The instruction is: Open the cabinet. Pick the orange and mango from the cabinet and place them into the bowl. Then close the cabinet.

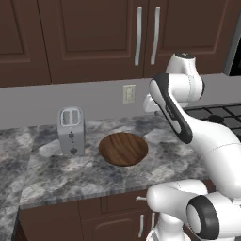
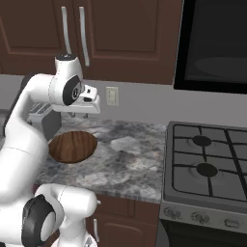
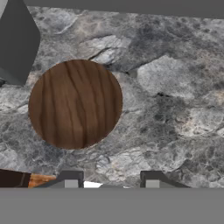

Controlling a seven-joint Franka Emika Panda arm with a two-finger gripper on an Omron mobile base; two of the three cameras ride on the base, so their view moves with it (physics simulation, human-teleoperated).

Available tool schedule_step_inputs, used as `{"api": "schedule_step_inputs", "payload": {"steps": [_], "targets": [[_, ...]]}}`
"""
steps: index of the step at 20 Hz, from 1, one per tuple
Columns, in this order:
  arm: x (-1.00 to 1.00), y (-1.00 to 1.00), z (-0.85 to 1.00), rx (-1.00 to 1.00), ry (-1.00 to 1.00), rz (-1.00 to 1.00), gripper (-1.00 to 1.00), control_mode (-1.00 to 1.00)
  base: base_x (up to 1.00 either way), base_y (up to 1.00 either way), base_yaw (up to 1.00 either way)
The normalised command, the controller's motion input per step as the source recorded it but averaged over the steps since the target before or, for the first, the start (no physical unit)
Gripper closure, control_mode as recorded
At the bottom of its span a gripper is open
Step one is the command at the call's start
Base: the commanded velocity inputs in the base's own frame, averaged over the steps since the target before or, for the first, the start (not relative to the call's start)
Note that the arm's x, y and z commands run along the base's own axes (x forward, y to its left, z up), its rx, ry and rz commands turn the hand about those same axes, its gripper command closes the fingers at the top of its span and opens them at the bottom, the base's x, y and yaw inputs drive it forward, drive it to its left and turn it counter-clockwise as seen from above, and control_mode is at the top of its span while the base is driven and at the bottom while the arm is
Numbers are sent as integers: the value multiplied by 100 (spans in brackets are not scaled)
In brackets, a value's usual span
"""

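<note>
Cabinet point(image 1: 103, 37) doors stand shut above the counter in the left base view, their two silver bar handles point(image 1: 139, 35) side by side. Below, the wooden bowl point(image 1: 123, 148) sits on the marble counter point(image 1: 61, 174) just right of the silver toaster point(image 1: 71, 131), with nothing in it.

Right base view: the cabinet point(image 2: 120, 34) is closed, the bowl point(image 2: 72, 146) lies left of the gas stove point(image 2: 207, 169), and the gripper point(image 2: 79, 115) hangs above the counter beside the bowl's far edge, holding nothing.

Hand view: the bowl point(image 3: 75, 104) lies on the counter, the toaster point(image 3: 17, 41) at upper left. The two fingertips point(image 3: 71, 180) stand apart with nothing between them.
</note>
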Motion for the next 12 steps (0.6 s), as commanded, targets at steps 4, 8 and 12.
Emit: {"api": "schedule_step_inputs", "payload": {"steps": [4,8,12], "targets": [[-11,4,0,0,0,0,-100,-100,0,0,0],[-25,4,27,0,-15,1,-100,-100,0,0,0],[-17,0,47,0,-32,0,-100,-100,0,0,0]]}}
